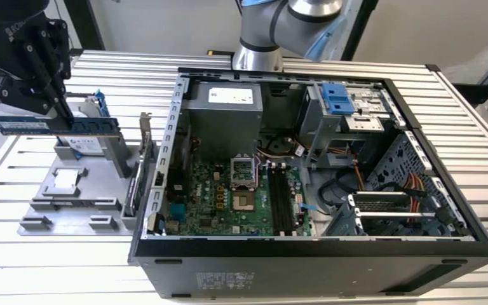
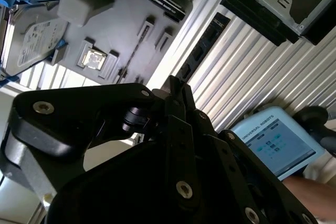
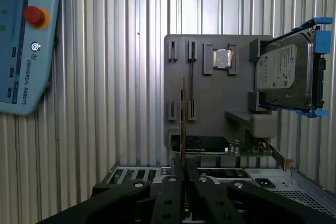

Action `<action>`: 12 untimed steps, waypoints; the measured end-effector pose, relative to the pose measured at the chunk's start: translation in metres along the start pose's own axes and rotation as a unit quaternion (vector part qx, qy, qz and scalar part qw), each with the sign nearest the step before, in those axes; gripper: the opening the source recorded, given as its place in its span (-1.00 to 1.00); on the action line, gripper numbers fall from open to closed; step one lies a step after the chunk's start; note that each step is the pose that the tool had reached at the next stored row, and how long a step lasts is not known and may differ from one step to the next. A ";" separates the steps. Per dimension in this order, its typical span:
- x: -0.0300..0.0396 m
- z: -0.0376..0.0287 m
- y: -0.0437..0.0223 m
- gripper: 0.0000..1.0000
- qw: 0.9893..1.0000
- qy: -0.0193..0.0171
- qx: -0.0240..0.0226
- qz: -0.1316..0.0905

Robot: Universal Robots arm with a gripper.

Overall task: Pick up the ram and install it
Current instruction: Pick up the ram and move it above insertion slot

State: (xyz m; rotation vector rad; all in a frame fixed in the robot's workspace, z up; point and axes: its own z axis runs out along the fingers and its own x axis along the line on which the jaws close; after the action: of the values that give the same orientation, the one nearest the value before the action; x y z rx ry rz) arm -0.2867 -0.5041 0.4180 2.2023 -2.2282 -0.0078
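Observation:
The ram is a long blue stick held level above the grey parts holder at the exterior view's left. My gripper is shut on its upper edge, near the middle. In the first wrist view the ram shows edge-on as a thin strip rising from between my black fingers, with the holder's empty slots beyond it. The open computer case lies to the exterior view's right. Its dark memory slots run along the green motherboard.
On the holder sit a silver hard drive with blue handles, a small square chip and a wider card with a metal bracket. A light blue teach pendant lies on the ribbed table. The arm's base stands behind the case.

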 end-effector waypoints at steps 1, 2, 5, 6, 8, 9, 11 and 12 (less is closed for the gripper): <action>0.0000 0.0000 -0.0009 -1.00 1.000 0.000 0.000 0.000; 0.0000 0.0000 -0.0017 -1.00 1.000 0.000 0.000 0.000; -0.0001 -0.0001 -0.0043 -1.00 1.000 0.000 0.000 0.000; -0.0001 -0.0001 -0.0051 -1.00 1.000 0.000 0.000 0.000; -0.0001 -0.0001 -0.0069 -1.00 1.000 0.000 0.000 0.000; -0.0001 -0.0001 -0.0078 -1.00 1.000 0.000 0.000 0.000; -0.0001 -0.0001 -0.0096 -1.00 1.000 0.000 0.000 0.000; -0.0001 -0.0001 -0.0105 -1.00 1.000 0.000 0.000 0.000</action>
State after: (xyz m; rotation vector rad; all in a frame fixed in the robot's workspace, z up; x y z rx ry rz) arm -0.2762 -0.5041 0.4180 2.2023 -2.2281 -0.0078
